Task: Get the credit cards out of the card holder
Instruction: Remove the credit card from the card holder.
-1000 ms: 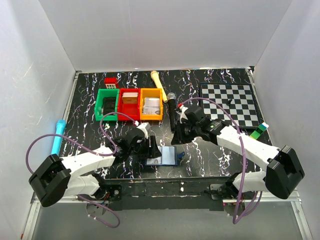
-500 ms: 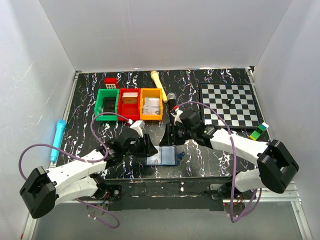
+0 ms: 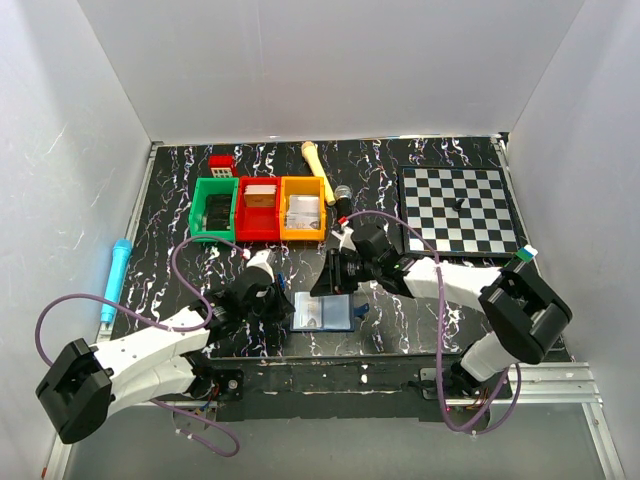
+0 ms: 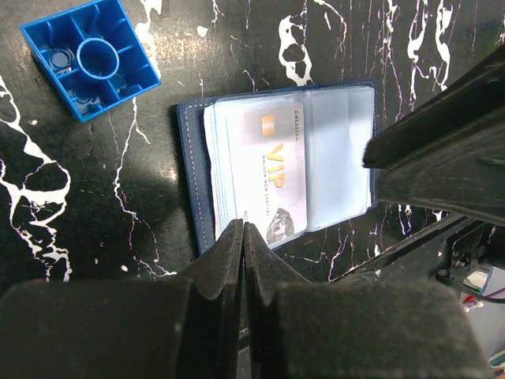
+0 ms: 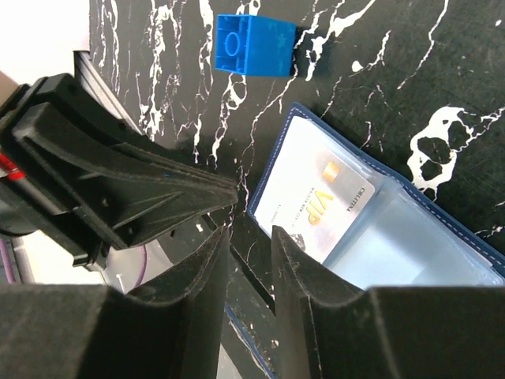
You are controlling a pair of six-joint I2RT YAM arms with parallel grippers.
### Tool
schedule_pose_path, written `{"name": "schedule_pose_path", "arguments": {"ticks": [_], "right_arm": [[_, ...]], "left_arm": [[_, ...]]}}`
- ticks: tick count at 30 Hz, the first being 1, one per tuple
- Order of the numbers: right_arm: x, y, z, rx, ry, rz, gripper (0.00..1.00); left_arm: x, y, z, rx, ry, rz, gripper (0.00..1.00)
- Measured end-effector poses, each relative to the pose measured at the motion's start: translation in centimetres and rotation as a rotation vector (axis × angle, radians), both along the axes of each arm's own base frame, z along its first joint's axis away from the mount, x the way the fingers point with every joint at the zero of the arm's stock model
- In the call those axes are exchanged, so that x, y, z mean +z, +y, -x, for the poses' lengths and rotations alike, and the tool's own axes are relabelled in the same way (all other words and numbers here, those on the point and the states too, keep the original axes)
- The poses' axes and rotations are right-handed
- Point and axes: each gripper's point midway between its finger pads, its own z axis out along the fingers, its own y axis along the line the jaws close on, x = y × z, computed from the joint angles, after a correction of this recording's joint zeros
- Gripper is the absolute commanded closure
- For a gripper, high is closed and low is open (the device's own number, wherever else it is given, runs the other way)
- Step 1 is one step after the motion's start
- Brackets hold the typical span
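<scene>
The navy card holder (image 3: 323, 312) lies open and flat near the table's front edge, pale inner pockets up. A whitish credit card (image 4: 272, 170) marked VIP sits in its pocket and also shows in the right wrist view (image 5: 316, 197). My left gripper (image 4: 243, 225) is shut, its tips at the near edge of the holder (image 4: 193, 181); I cannot tell whether a card edge is pinched. My right gripper (image 5: 251, 237) stands open by a narrow gap at the holder's corner (image 5: 473, 237), nothing between its fingers. In the top view the left gripper (image 3: 283, 305) is left of the holder, the right gripper (image 3: 331, 283) at its far edge.
A small blue toy brick (image 4: 91, 59) lies beside the holder. Green (image 3: 213, 210), red (image 3: 259, 208) and orange (image 3: 303, 208) bins stand behind. A black microphone (image 3: 343, 195), a chessboard (image 3: 460, 210) and a cyan microphone (image 3: 115, 275) lie further off.
The left gripper has closed completely at the holder's near edge. The right arm has swung left to the holder's far edge, its jaws widening. The holder now lies flat.
</scene>
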Motion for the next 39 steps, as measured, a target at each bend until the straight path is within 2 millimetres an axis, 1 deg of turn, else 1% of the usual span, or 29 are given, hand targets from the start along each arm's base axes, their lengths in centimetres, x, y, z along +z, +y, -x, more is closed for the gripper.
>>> {"name": "schedule_pose_path", "arguments": {"ticks": [4, 6, 13, 19, 24, 29, 39], "right_arm": [[-1.4, 0.1, 0.0, -0.017, 0.043, 0.016, 0.57], [-2.1, 0.0, 0.1, -0.023, 0.061, 0.029, 0.55], [-4.1, -0.7, 0.5, -0.045, 0.102, 0.078, 0.54], [-5.2, -0.8, 0.5, -0.05, 0.124, 0.101, 0.54], [-5.8, -1.1, 0.8, -0.054, 0.137, 0.109, 0.54], [-5.8, -1.0, 0.7, -0.057, 0.141, 0.103, 0.55], [-6.2, -0.7, 0.9, -0.049, 0.157, 0.097, 0.62]], "left_arm": [[0.1, -0.1, -0.2, 0.003, -0.006, 0.006, 1.0], [-0.1, -0.3, -0.4, 0.004, -0.006, 0.006, 1.0], [-1.1, -0.5, -0.6, 0.001, 0.014, -0.012, 1.0], [-1.6, -0.5, -0.7, 0.0, 0.015, -0.014, 1.0], [-2.1, -0.5, -0.6, -0.001, 0.027, -0.024, 1.0], [-2.5, -0.7, -0.7, -0.007, 0.036, -0.023, 1.0], [-3.0, -1.0, -0.6, -0.018, 0.047, -0.019, 1.0]]}}
